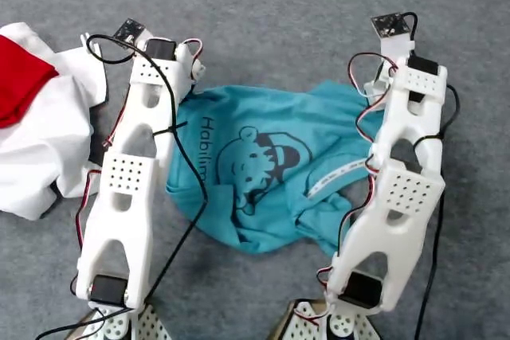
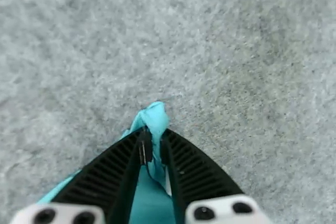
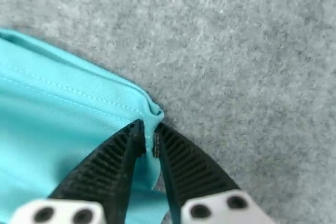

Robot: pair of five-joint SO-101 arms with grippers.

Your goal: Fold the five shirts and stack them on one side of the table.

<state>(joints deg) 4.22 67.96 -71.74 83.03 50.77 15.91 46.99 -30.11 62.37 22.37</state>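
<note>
High view: the teal shirt point(image 1: 263, 173) lay crumpled, print side up, about mid-table point(image 1: 279, 29), between my two arms. A cartoon face point(image 1: 259, 166) in dark line sat on its front, with dark lettering point(image 1: 205, 150) alongside. A white strip label point(image 1: 339, 174) with small print lay across the shirt's right part, too small for me to read.

Left wrist view: my left gripper point(image 2: 153, 142) was closed narrow on a bunched corner of the teal shirt, cloth poking out past the fingertips.

Right wrist view: my right gripper point(image 3: 148, 135) was pinched on a stitched hem corner of the same shirt.

By the table's left edge lay a white shirt point(image 1: 48, 149) with red cloth point(image 1: 20, 81) against it.
</note>
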